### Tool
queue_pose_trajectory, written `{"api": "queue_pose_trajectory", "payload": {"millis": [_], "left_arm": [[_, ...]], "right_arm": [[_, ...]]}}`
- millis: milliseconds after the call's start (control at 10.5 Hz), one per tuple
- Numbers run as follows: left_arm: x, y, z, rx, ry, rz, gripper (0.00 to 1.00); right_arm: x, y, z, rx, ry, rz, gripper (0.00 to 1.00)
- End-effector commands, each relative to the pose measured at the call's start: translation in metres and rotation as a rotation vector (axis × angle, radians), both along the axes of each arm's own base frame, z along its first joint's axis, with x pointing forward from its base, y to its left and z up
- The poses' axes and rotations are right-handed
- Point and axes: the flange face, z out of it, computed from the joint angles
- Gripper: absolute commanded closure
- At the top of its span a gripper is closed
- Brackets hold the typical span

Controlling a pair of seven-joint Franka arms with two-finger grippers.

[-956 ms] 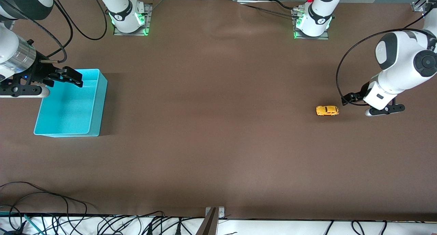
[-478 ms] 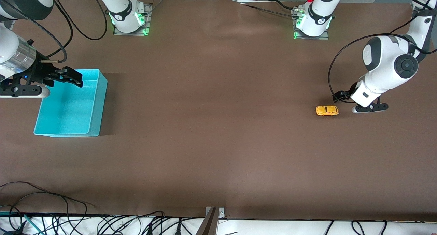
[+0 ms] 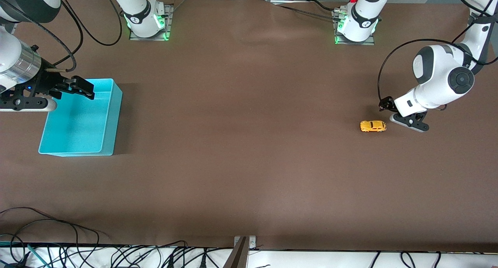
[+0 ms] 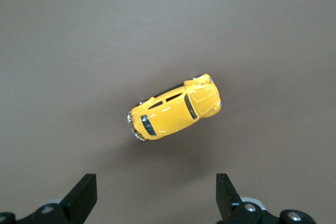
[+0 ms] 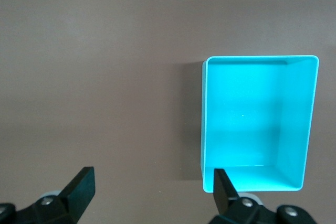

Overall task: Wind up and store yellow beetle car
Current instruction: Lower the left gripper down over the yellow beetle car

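A: What else is on the desk besides the toy?

B: A turquoise bin, open-topped, at the right arm's end. Cables run along the desk edge nearest the front camera. The brown surface between the bin and the car is bare.

A: Anything standing between the car and an end effector?

B: No. The yellow beetle car sits alone on its wheels toward the left arm's end, well apart from the bin. Only open desk surrounds it.

A: Where is the left end effector relative to it?

B: Just beside the car in the front view, up in the air over the desk on the side toward the left arm's end of the desk, not touching the toy. In the left wrist view the car lies slantwise on the desk ahead of the two fingertips, roughly between their lines, with a gap to both.

A: Its state?

B: Released; the fingers are spread wide and hold nothing.

A: And the right end effector?

B: It hangs over the bin's edge on the side farther from the front camera. The right wrist view shows the bin off to one side, with one fingertip overlapping its corner. It is also spread and holds nothing; that arm waits.
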Motion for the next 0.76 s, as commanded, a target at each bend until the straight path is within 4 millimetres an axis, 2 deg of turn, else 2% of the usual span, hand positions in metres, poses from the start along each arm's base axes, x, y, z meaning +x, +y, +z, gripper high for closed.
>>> {"api": "queue_pose_trajectory", "payload": {"millis": [0, 96, 191, 669], "left_arm": [[0.000, 0.001, -0.010, -0.038, -0.007, -0.253, 0.00], [0.002, 0.000, -0.014, -0.042, -0.017, -0.334, 0.00], [0.003, -0.002, -0.027, -0.058, -0.006, -0.431, 0.00], [0.011, -0.012, -0.039, -0.070, -0.058, -0.725, 0.00]], "right_arm": [[0.000, 0.000, 0.003, -0.012, 0.000, 0.013, 0.00], [0.000, 0.000, 0.003, -0.013, 0.000, 0.013, 0.00], [0.000, 0.000, 0.003, -0.013, 0.000, 0.013, 0.00], [0.000, 0.000, 0.002, -0.012, 0.002, 0.013, 0.00]]}}
